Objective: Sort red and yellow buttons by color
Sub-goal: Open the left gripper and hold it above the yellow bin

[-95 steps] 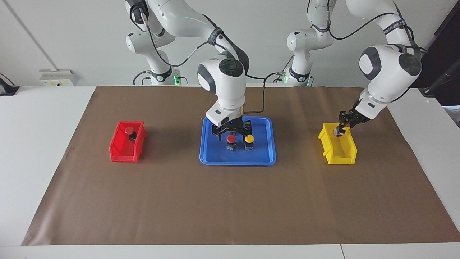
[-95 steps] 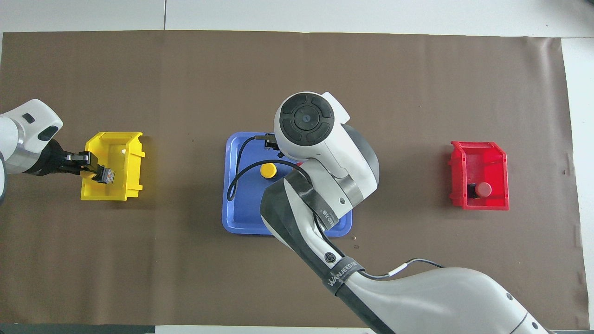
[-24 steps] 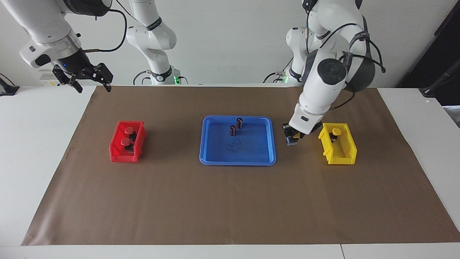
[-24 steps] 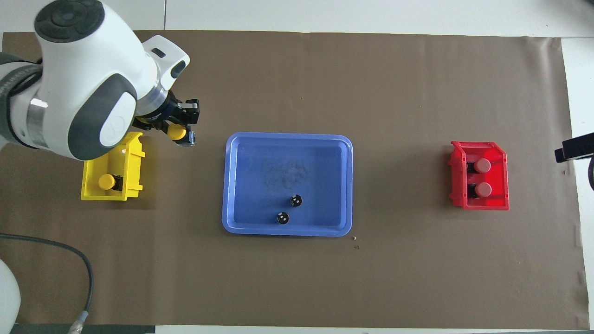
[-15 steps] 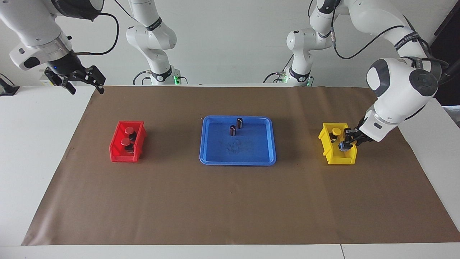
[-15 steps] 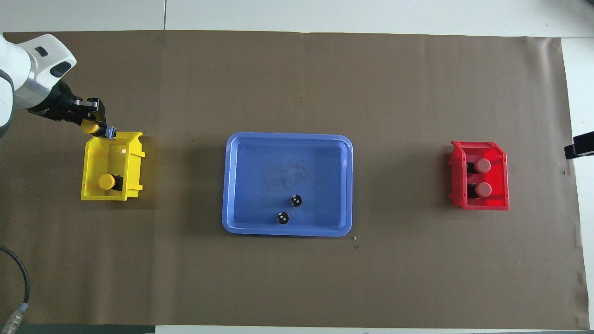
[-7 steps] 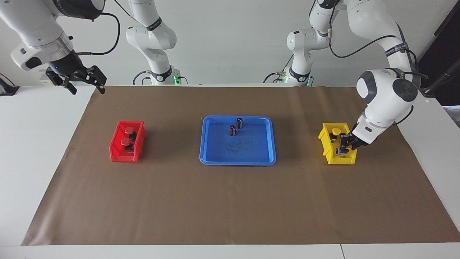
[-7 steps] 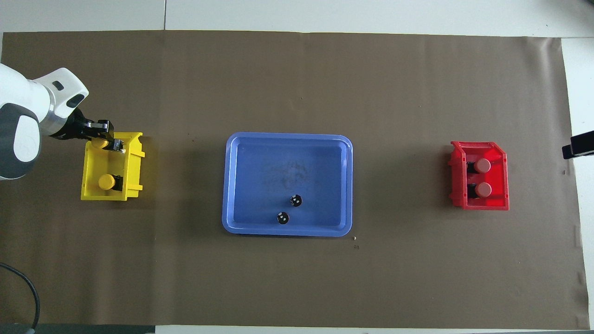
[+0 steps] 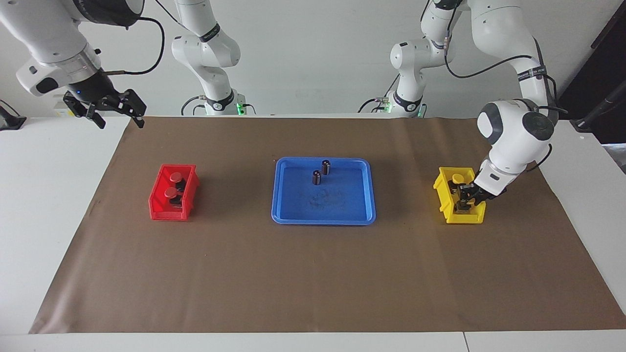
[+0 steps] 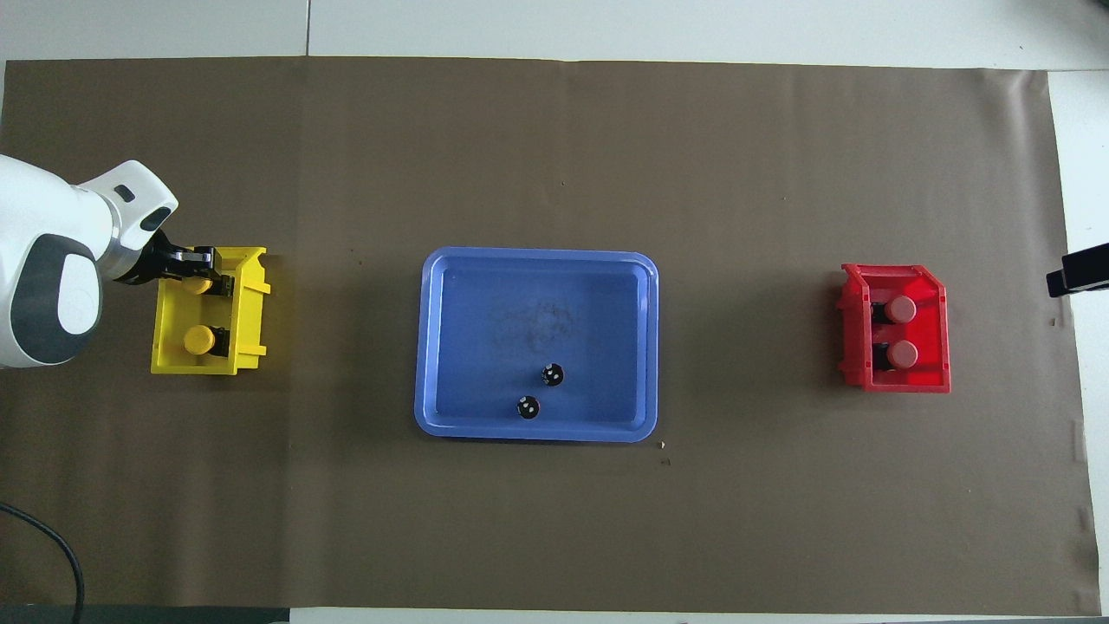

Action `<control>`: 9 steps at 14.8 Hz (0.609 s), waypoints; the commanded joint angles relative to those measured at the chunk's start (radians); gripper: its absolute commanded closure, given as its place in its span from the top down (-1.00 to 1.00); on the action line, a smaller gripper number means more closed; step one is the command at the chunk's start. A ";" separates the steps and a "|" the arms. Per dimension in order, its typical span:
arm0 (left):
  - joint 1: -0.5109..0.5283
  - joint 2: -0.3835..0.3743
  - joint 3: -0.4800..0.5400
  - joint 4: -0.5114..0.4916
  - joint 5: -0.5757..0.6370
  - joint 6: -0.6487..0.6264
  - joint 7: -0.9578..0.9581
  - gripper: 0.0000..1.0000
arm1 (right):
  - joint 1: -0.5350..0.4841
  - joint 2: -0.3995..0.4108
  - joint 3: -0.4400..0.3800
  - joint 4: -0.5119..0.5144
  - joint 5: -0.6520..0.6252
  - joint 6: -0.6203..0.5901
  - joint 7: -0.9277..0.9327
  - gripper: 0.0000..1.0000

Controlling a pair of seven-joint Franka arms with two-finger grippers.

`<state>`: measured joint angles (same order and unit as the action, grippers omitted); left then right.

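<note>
Two red buttons (image 9: 176,176) (image 10: 901,309) lie in the red bin (image 9: 166,213) (image 10: 849,347) toward the right arm's end. One yellow button (image 9: 458,179) (image 10: 199,340) lies in the yellow bin (image 9: 472,218) (image 10: 251,312) toward the left arm's end. My left gripper (image 9: 462,199) (image 10: 206,277) is down inside the yellow bin, shut on the second yellow button (image 10: 201,284), beside the first and farther from the robots. My right gripper (image 9: 120,120) is open and empty, raised over the table's edge at the right arm's end; only its tip (image 10: 1077,279) shows in the overhead view.
A blue tray (image 9: 323,205) (image 10: 520,303) sits mid-table with two dark cylinders (image 9: 317,177) (image 10: 552,374) in it, at the side nearer the robots. Brown paper covers the table.
My left gripper has carried the yellow button from the yellow bin's rim down into the bin, closer to the other yellow button. The right arm has moved up and away from the blue tray.
</note>
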<state>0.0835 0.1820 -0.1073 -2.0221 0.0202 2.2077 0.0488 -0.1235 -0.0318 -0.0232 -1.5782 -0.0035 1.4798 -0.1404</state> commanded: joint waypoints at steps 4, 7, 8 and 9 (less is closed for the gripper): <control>-0.004 -0.033 -0.005 -0.038 0.012 0.023 0.006 0.23 | 0.004 0.006 0.000 0.017 -0.010 -0.016 0.012 1.00; -0.004 -0.030 -0.003 0.000 0.012 0.011 0.008 0.23 | 0.004 0.006 0.000 0.017 -0.010 -0.015 0.012 1.00; -0.004 -0.030 -0.005 0.019 0.012 0.003 0.008 0.24 | 0.004 0.006 0.000 0.017 -0.010 -0.015 0.012 1.00; -0.005 -0.030 -0.005 0.045 0.012 -0.011 0.006 0.50 | 0.004 0.006 0.000 0.017 -0.010 -0.015 0.012 1.00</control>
<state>0.0831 0.1696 -0.1139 -2.0055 0.0202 2.2093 0.0490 -0.1235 -0.0318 -0.0232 -1.5782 -0.0036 1.4798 -0.1404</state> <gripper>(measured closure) 0.379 0.000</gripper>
